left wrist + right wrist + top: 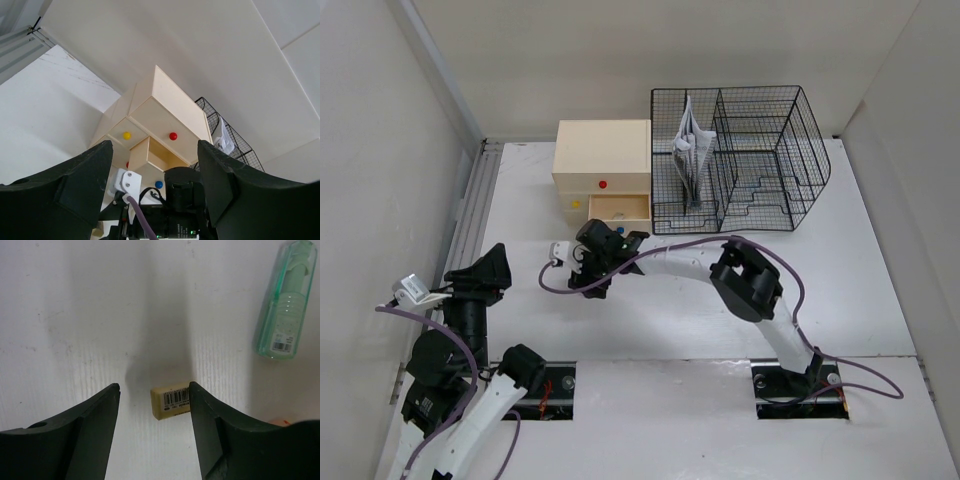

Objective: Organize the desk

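- The white table (880, 300) carries everything; the beige drawer box (602, 150) stands near its far edge, a little left of the middle.
- On the front of the drawer box, the drawer with the red knob (173, 136) and the one with the yellow knob (127, 135) are closed. The lower drawer (620, 210), which has a blue knob (158, 184), is pulled out towards the arms.
- A black wire basket (770, 150) sits just to the right of the drawer box. Folded papers (690, 150) stand upright in the basket compartment nearest the box.
- The right hand (592, 268) is just in front of the drawer box, below the open drawer, and points down at the table.
- In its wrist view the right hand (154, 390) is spread wide and grips nothing.
- A small cream eraser (170, 401) with a barcode label lies flat on the table between the fingers. It is close against the finger on the picture's right; I cannot tell whether they touch.
- A translucent green tube (284, 305) lies on the table beyond that same finger, apart from the eraser.
- The left hand (492, 262) is well to the left of the drawer box and nearer the arm bases, raised off the table.
- In its wrist view the left hand (153, 146) faces the drawer box with its fingers wide apart and nothing between them.
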`<move>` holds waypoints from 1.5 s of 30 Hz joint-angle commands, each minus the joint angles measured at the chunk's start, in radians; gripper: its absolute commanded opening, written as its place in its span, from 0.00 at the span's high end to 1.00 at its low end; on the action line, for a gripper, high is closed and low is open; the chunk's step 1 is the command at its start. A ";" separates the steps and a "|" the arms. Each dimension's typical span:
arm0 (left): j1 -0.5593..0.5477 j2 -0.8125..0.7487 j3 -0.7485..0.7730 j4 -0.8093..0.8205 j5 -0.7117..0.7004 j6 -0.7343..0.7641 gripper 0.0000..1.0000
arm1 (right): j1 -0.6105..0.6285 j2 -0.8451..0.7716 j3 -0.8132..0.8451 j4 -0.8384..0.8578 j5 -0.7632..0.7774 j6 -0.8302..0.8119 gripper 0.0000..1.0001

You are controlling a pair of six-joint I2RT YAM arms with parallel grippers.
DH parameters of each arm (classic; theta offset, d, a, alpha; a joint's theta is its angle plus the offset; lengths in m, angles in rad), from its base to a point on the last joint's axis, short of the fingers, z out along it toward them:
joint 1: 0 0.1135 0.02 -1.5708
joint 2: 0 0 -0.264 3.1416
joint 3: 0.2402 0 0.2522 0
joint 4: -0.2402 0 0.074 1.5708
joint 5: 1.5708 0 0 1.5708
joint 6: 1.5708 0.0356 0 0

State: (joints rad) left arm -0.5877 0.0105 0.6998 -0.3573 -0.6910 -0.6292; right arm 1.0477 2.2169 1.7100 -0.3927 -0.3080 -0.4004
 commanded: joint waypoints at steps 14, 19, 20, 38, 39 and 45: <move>-0.003 -0.044 0.000 0.026 -0.005 0.002 0.34 | -0.057 0.030 0.036 -0.034 -0.017 -0.018 0.38; -0.003 -0.044 0.000 0.026 -0.005 0.002 0.34 | -0.057 0.041 0.036 -0.066 -0.049 -0.028 0.63; -0.003 -0.044 0.000 0.026 -0.005 0.002 0.34 | -0.057 0.041 0.036 -0.066 -0.060 -0.037 0.68; -0.003 -0.044 0.000 0.026 -0.005 0.002 0.34 | -0.066 -0.373 0.079 -0.094 -0.127 -0.103 0.87; -0.003 -0.044 0.000 0.026 -0.005 0.002 0.34 | -0.075 -0.384 0.068 -0.059 -0.090 -0.103 0.87; -0.003 -0.044 0.000 0.026 -0.005 0.002 0.34 | -0.120 -0.416 -0.003 0.064 0.350 -0.075 0.87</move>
State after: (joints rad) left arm -0.5877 0.0105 0.6998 -0.3569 -0.6910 -0.6292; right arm 0.9592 1.7859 1.7493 -0.4118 -0.2619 -0.4850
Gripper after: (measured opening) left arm 0.654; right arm 0.400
